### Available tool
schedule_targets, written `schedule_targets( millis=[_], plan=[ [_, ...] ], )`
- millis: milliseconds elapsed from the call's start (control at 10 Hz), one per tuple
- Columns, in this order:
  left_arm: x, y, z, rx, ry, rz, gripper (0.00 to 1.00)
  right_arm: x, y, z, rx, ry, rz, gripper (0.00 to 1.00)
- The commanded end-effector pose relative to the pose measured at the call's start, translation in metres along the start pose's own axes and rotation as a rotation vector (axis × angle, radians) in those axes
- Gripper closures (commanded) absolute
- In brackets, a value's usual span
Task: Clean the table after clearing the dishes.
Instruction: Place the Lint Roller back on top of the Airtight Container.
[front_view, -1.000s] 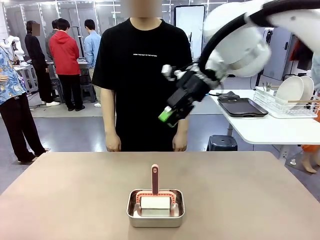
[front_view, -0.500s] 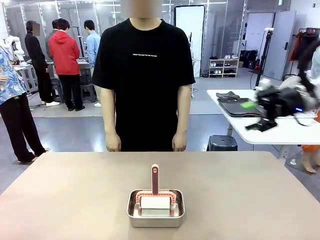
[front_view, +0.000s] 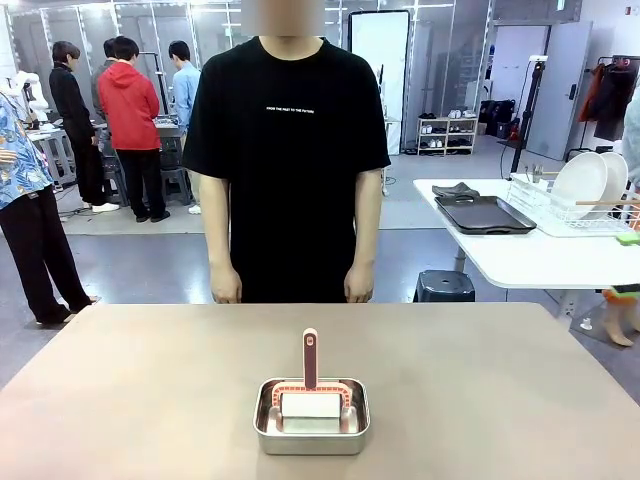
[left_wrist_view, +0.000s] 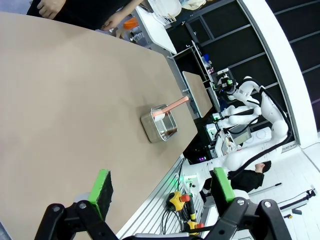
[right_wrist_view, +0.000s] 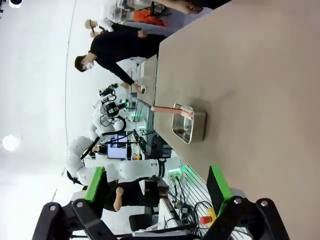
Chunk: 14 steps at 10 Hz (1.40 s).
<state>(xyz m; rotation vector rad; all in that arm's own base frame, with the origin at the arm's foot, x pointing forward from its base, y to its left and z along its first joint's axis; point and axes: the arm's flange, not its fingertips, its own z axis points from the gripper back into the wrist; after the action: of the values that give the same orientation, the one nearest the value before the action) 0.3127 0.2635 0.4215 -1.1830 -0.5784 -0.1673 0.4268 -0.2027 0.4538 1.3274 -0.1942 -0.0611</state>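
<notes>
Front view: the large table with a plain matte beige-brown top (front_view: 150, 400) is seen from the robot's side. A small square steel pan (front_view: 311, 417) rests on it near the middle of the near half, holding a white block (front_view: 309, 405) edged by an orange-pink frame; a tool with an orange-pink and dark maroon handle (front_view: 310, 357) rises from the pan toward the far side. A person in a black T-shirt (front_view: 285, 150) stands at the far edge, arms hanging, both hands at the table's edge without touching the pan. To the right, well apart, a smaller white table (front_view: 540, 262) carries a stack of dark brown rectangular trays (front_view: 485, 213) and a white wire rack (front_view: 560, 212) in which round white plates (front_view: 580, 185) stand on edge (the dishes thus lie off the main table).

Left wrist view: the left gripper (left_wrist_view: 162, 192) is held above the table's near corner, its green-padded fingers (left_wrist_view: 101, 186) spread wide with nothing between them. The pan is seen farther off, near the table's edge.

Right wrist view: the right gripper (right_wrist_view: 157, 187) is likewise spread wide and empty, with green pads (right_wrist_view: 95, 184) apart. The pan is seen ahead on the beige-brown top, its handle pointing away from the table.
</notes>
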Motion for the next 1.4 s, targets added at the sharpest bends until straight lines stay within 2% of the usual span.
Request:
schedule_targets(
  millis=[0,300,500,1300],
  plan=[
    [-0.003,-0.004,0.0,0.009,-0.012,-0.009,0.0,-0.003,-0.02,0.028,0.042,0.044,0.065,0.0],
    [-0.003,-0.004,0.0,0.009,-0.012,-0.009,0.0,-0.016,-0.041,0.058,0.067,-0.015,0.04,0.0],
    [-0.003,-0.004,0.0,0.009,-0.012,-0.009,0.0,-0.016,-0.044,0.053,0.054,-0.035,0.026,0.0],
    [-0.003,-0.004,0.0,0.009,-0.012,-0.009,0.0,-0.018,-0.047,0.057,0.054,-0.012,0.016,0.0]
  ],
)
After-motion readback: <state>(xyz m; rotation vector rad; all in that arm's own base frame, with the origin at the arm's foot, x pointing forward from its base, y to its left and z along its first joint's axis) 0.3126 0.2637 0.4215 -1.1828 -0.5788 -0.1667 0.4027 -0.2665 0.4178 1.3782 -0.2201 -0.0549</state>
